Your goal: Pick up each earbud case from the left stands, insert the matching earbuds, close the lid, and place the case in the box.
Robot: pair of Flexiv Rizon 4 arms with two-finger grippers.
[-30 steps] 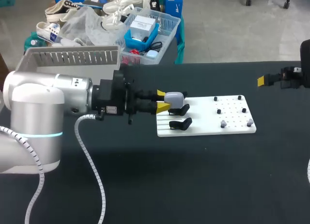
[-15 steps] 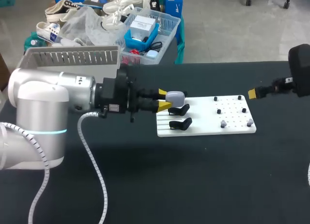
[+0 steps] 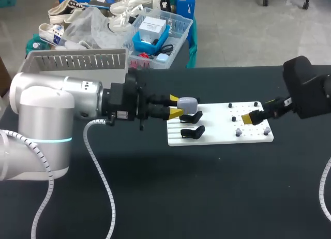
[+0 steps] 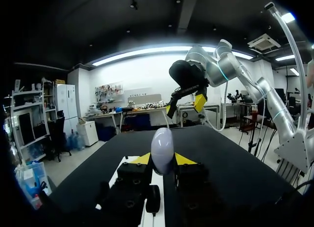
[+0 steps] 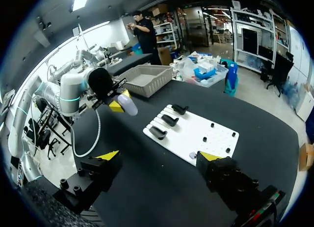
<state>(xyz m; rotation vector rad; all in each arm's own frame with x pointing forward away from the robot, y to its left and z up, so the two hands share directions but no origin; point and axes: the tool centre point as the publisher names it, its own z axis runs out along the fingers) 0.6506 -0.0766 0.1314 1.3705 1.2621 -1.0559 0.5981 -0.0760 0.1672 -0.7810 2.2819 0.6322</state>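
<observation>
1. Your left pincer [image 3: 175,106] is closed on the pale grey earbud case [image 3: 187,103], one yellow tip on each side. The case hangs clear of the white board [image 3: 217,138], over its left end and just above the black stands [image 3: 192,131].
2. Change on the left: almost none. Arm and case sit nearly where they were a second ago.
3. Change on the right: large. A second ago your right pincer [image 3: 249,117] was out at the table's [image 3: 207,197] right edge. It has since swung inward and now hangs over the right end of the board, near the small earbuds [image 3: 238,131] on their pegs.
4. Your right pincer is spread wide and holds nothing; the right wrist view shows bare table and board between its tips.
5. Meaning, as a judgement: the pick-up of this case is done and the right arm is moving in toward the held case, most likely to open its lid. Insertion has not yet begun.
6. No gap shows at the case lid in the left wrist view, so you probably need it opened before an earbud goes in.
7. The grey slatted box [image 3: 77,60] stands behind your left arm, well apart from the case. Placing comes last.
</observation>
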